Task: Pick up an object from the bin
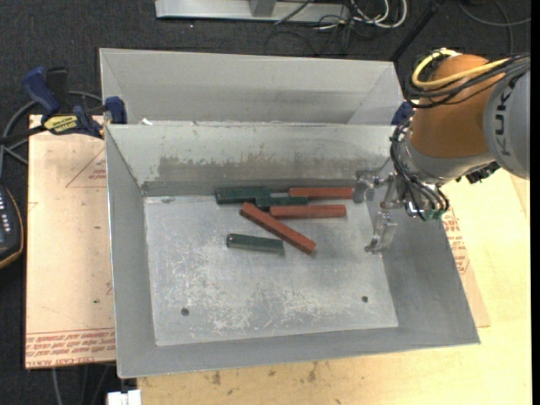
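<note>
- Now, the gripper (375,241) hangs low at the right side of the grey bin (125,251), close to the foot of the right wall. The arm (447,129), with its orange cover, leans in over that wall's rim.
- Whether it is spread or clenched cannot be told from this angle.
- Under it lies bare floor. The nearest things are two bars to its left, an upper red bar (321,192) and a lower red bar (308,212). Both run roughly parallel to the back wall, and their right ends are near the gripper but apart from it.
- Two dark green bars (245,197), overlapping side by side, lie at the left end of the upper red bar, hard along the foot of the back wall, with little room on that edge.
- A slanted red-brown bar (277,228) runs from under these two green bars down towards the right. Its upper part passes by the left end of the lower red bar, and I cannot tell whether they touch.
- A short dark green bar (255,243) lies just beside the slanted one, on its lower left side, clear of the rest.
- The bars sit as a loose cluster at the back middle of the floor, well apart from the left and front walls.
- The front half of the floor and the strip along the left wall are open room, as is the patch between the bars' right ends and the right wall, where the gripper is.
</note>
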You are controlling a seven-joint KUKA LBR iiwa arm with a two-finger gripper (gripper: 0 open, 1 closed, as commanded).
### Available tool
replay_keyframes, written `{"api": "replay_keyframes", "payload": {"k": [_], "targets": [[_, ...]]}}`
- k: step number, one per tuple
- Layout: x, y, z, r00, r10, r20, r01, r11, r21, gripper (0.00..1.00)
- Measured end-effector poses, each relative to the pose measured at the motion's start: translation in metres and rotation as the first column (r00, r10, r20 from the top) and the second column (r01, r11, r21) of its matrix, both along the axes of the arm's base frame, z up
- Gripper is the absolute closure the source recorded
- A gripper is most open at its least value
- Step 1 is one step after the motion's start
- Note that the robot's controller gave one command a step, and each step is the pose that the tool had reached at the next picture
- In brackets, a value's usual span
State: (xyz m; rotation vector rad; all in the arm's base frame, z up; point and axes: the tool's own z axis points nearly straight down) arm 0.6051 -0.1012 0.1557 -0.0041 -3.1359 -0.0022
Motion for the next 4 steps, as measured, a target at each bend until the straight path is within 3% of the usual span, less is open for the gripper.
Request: {"api": "replay_keyframes", "payload": {"k": [1,2,3,4], "targets": [[0.014,0.093,-0.089,1.0,0.001,0.005,-0.001,1.0,0.003,0.0],[0.054,0.141,-0.084,0.999,0.045,0.008,-0.045,0.999,0.0,0.0],[0.055,0.138,-0.081,0.999,0.041,0.013,-0.041,0.999,0.0,1.0],[0.049,0.139,0.073,0.999,-0.041,0.018,0.041,0.999,0.001,1.0]]}}
